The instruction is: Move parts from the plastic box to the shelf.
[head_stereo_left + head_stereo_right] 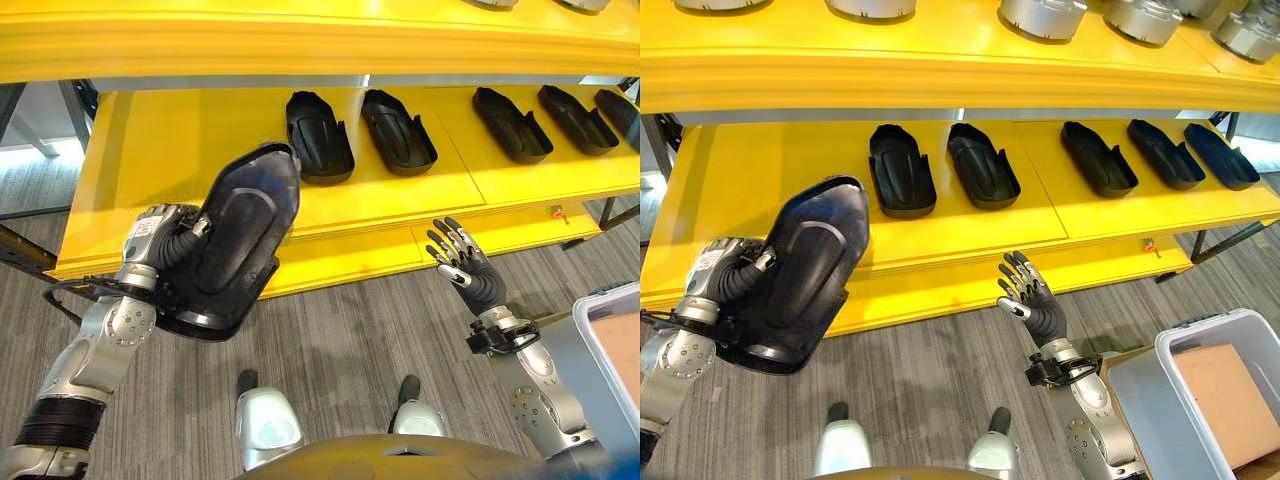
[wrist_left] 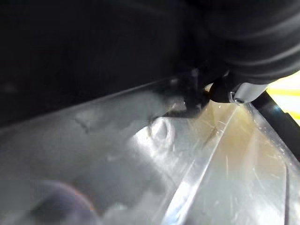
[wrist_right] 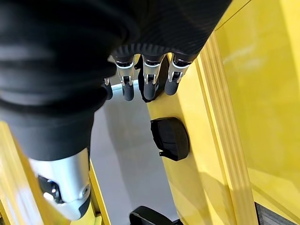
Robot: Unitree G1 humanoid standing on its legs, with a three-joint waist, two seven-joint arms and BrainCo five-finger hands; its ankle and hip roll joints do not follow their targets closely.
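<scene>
While the left hand [image 1: 728, 272] carries a big black part [image 1: 800, 275] in front of the yellow shelf [image 1: 960, 225], its fingers sit behind the shell, so I cannot tell how they grip. The part is a smooth, glossy moulded shell, rounded and narrower at one end, with its long axis tilted from seven toward one o'clock. Bare shelf lies just beyond that narrow tip, at about eleven o'clock from the hand, left of a row of similar black shells [image 1: 902, 170] lying lengthwise. This arm is clearly the nearer one. The right hand [image 1: 1035, 295] hangs at three o'clock from the part, fingers spread and empty, near the grey plastic box [image 1: 1160, 400].
</scene>
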